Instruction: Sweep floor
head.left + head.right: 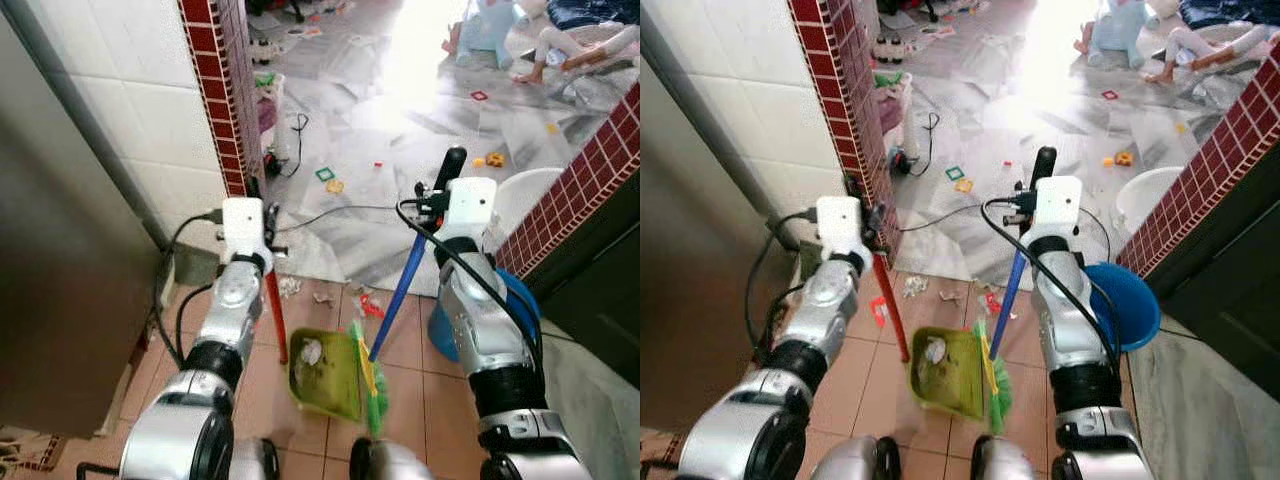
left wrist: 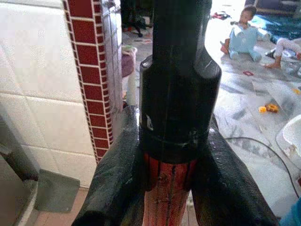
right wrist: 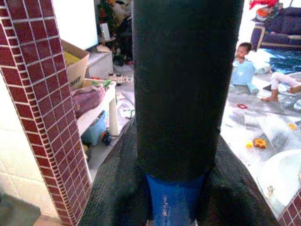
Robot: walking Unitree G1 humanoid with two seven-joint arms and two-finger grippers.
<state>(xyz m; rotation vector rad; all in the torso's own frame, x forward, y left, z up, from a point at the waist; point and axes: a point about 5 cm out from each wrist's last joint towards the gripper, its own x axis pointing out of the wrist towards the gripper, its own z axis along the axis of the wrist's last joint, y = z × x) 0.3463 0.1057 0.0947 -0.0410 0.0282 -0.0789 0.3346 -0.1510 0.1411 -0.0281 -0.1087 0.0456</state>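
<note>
A green dustpan (image 1: 328,378) rests on the tan tiles between my arms, with a crumpled paper scrap (image 1: 310,350) inside it. Its red handle (image 1: 275,318) rises to my left gripper (image 1: 254,196), which is shut on it; the left wrist view has black fingers (image 2: 113,183) pressed against the red shaft (image 2: 169,193). My right gripper (image 1: 443,190) is shut on the broom's blue handle (image 1: 400,290), just under its black grip (image 3: 186,84). The green bristles (image 1: 372,385) stand at the dustpan's right edge. Paper bits (image 1: 290,287) and red scraps (image 1: 370,305) lie just beyond the pan.
A red-tiled pillar (image 1: 222,100) stands close on the left, and a red-tiled wall (image 1: 585,175) on the right. A blue bucket (image 1: 1127,300) sits beside my right arm, with a white basin (image 1: 525,195) beyond. A cable (image 1: 330,212) and toys (image 1: 327,175) litter the grey floor. People (image 1: 560,45) sit far back.
</note>
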